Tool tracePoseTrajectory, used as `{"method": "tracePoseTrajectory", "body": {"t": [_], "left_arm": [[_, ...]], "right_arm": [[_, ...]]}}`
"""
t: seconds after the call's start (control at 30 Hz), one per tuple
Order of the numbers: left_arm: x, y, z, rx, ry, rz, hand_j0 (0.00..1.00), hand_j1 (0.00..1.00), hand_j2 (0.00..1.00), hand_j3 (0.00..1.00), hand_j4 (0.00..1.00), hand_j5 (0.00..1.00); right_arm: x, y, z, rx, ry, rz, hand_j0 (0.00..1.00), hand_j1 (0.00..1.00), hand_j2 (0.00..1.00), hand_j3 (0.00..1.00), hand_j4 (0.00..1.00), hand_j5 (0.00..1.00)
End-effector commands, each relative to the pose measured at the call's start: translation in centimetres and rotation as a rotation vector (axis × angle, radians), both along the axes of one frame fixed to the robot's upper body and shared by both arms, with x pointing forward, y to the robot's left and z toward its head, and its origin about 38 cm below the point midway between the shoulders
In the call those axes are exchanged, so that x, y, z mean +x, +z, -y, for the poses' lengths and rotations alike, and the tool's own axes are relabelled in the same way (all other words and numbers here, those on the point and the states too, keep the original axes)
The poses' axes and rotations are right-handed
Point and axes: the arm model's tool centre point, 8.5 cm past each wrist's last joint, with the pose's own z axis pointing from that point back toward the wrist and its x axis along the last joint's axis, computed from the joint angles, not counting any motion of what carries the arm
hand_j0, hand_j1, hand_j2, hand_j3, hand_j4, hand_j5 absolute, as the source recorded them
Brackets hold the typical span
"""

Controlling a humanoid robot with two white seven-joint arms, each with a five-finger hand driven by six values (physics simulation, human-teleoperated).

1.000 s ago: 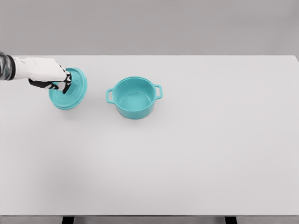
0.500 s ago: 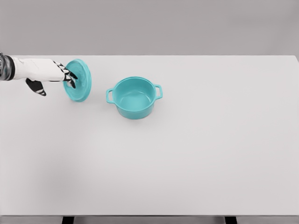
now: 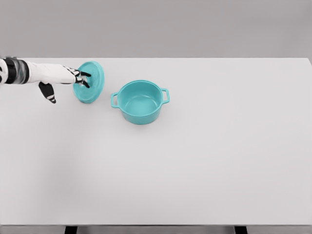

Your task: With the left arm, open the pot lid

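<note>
Head view: showed left robot hand (image 3: 73,78) with fingers extended against teal lid (image 3: 89,81), thumb hanging clear, no closed grasp apparent. Compared with a second earlier, lid tipped from a slanted rest to near edge-on and shifted right, closer to pot (image 3: 140,101) yet apart from it on worktop (image 3: 219,156). Pot open; task judged essentially done, lid release pending.

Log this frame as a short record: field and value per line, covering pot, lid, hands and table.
pot: teal, two handles, open and empty, upright on table
lid: teal, off the pot, tilted on edge to the pot's left
left hand: fingers spread against the lid's face, thumb hanging down
right hand: not in view
table: white, holds only pot and lid
task state: lid already off
</note>
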Motion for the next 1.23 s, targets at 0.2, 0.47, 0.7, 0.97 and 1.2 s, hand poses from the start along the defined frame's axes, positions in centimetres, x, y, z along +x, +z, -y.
{"method": "tracePoseTrajectory", "body": {"t": [0.2, 0.47, 0.7, 0.97, 1.2], "left_arm": [[0.3, -0.2, 0.2, -0.001, 0.003, 0.005, 1.00, 1.00, 1.00, 1.00, 1.00, 1.00], [1.7, -1.2, 1.5, -0.048, 0.041, -0.016, 1.00, 1.00, 1.00, 1.00, 1.00, 1.00], [1.8, -0.8, 1.5, -0.063, 0.044, -0.006, 1.00, 1.00, 1.00, 1.00, 1.00, 1.00], [-0.5, 2.9, -8.5, -0.170, 0.236, 0.027, 1.00, 1.00, 1.00, 1.00, 1.00, 1.00], [-2.1, 1.8, -11.5, -0.150, 0.294, 0.006, 1.00, 1.00, 1.00, 1.00, 1.00, 1.00]], "right_arm": [[0.0, 0.0, 0.0, 0.000, 0.000, -0.001, 1.00, 1.00, 1.00, 1.00, 1.00, 1.00], [0.0, 0.0, 0.0, 0.001, 0.000, 0.000, 1.00, 1.00, 1.00, 1.00, 1.00, 1.00], [0.0, 0.0, 0.0, 0.000, 0.000, -0.001, 1.00, 1.00, 1.00, 1.00, 1.00, 1.00], [0.0, 0.0, 0.0, 0.000, 0.000, -0.001, 1.00, 1.00, 1.00, 1.00, 1.00, 1.00], [0.0, 0.0, 0.0, 0.001, 0.000, 0.000, 1.00, 1.00, 1.00, 1.00, 1.00, 1.00]]}}
